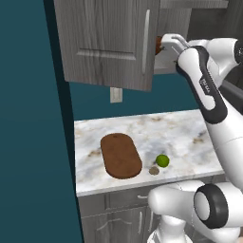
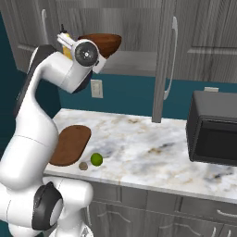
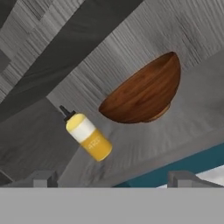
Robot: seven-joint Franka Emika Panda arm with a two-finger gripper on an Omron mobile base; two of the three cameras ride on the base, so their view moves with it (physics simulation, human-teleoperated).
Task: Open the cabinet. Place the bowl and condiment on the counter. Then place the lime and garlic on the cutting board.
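Observation:
The cabinet (image 1: 109, 42) stands open, its doors swung outward. On its grey shelf (image 3: 188, 127) rests the dark wooden bowl (image 3: 146, 94), with the yellow condiment (image 3: 89, 138) just beside it. My gripper (image 3: 113, 181) is raised to shelf height in front of both, open, with nothing between its fingertips (image 3: 41, 178). From the right base view the bowl (image 2: 104, 44) shows behind my hand. Down on the counter (image 1: 185, 128) lies the cutting board (image 1: 120, 155). The lime (image 1: 162, 160) and the garlic (image 1: 154, 170) sit on the marble just right of it, near the front edge.
A black microwave (image 2: 214, 134) stands on the counter's right side. The right cabinet door (image 2: 164, 60) sticks out edge-on over the counter. A wall outlet (image 2: 96, 88) sits below the cabinet. Drawer fronts (image 1: 118, 201) run under the counter.

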